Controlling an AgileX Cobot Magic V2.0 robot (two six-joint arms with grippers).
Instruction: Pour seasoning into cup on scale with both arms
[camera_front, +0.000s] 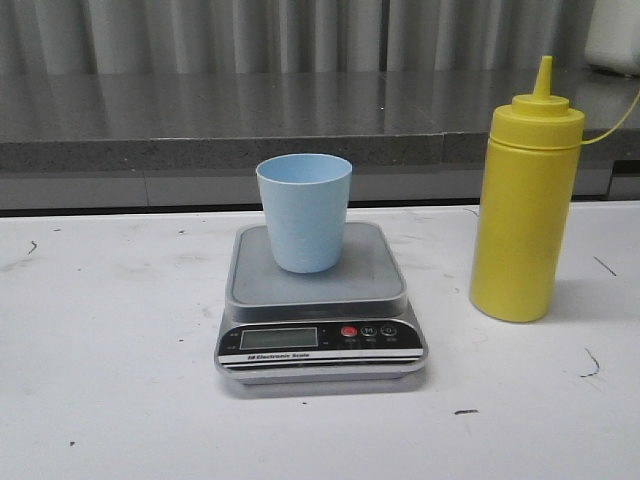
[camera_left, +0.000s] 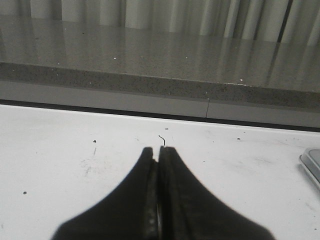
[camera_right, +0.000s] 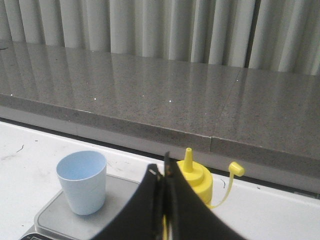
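Observation:
The pale blue cup (camera_front: 304, 212) stands upright and empty on the platform of the silver-grey scale (camera_front: 318, 300) at the table's middle. The tall yellow seasoning bottle (camera_front: 526, 200) stands upright to the right of the scale, its tethered cap off the nozzle. No arm shows in the front view. My left gripper (camera_left: 159, 150) is shut and empty over bare white table, with the scale's corner (camera_left: 311, 165) at the view's edge. My right gripper (camera_right: 164, 172) is shut and empty, above and in front of the bottle (camera_right: 196, 180), with the cup (camera_right: 82, 181) and scale (camera_right: 120, 200) beside it.
A grey stone ledge (camera_front: 220, 130) runs along the back of the white table (camera_front: 100, 350), with a pale curtain (camera_right: 150, 25) behind it. The scale's black panel has an LCD (camera_front: 279, 338) and a red button (camera_front: 348, 332).

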